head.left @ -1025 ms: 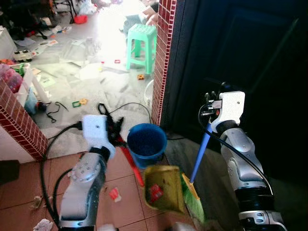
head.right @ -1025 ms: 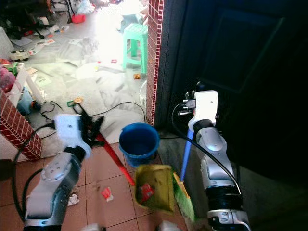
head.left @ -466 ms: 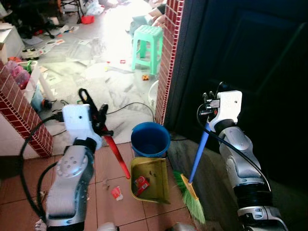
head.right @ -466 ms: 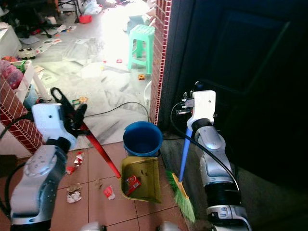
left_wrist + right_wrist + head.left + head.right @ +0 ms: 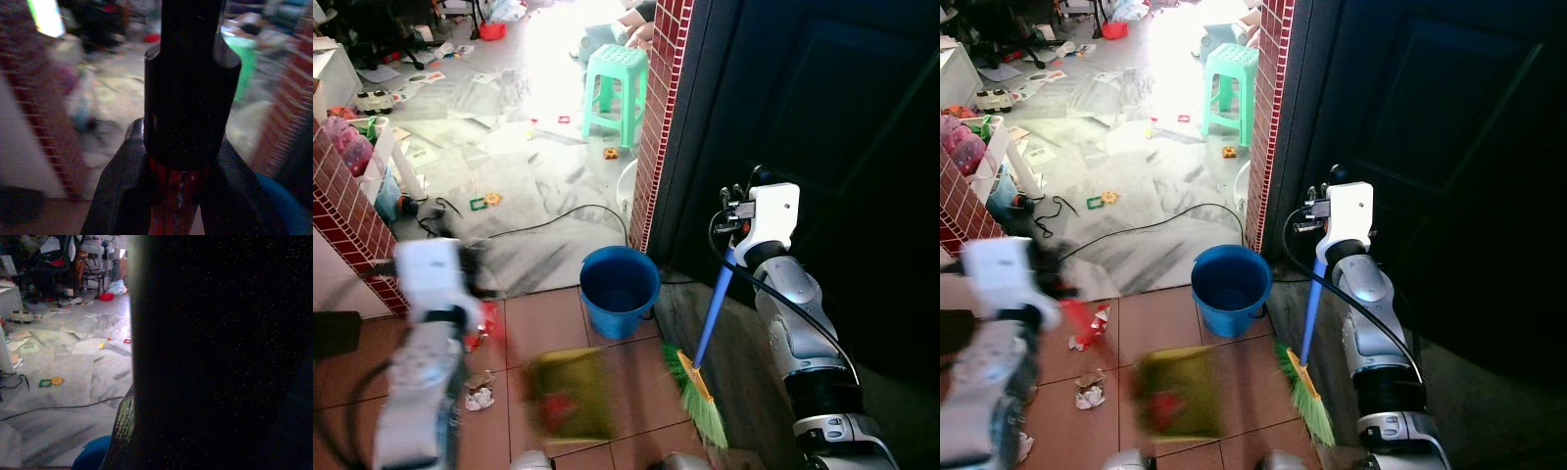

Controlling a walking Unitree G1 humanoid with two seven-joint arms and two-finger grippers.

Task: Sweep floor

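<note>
Left wrist view shows the left gripper, its fingers clenched on the red handle with its black end cap, a blurred tiled floor beyond. Head views place that handle and the yellow dustpan, both motion-blurred, left of the blue bucket, the dustpan low over the terracotta floor. Crumpled paper lies on the tiles further left of the bucket. Right of the bucket, the right gripper grasps the top of the blue broom, whose green bristles touch the floor. Behind the bucket stands a brick pillar, a green stool beyond.
</note>
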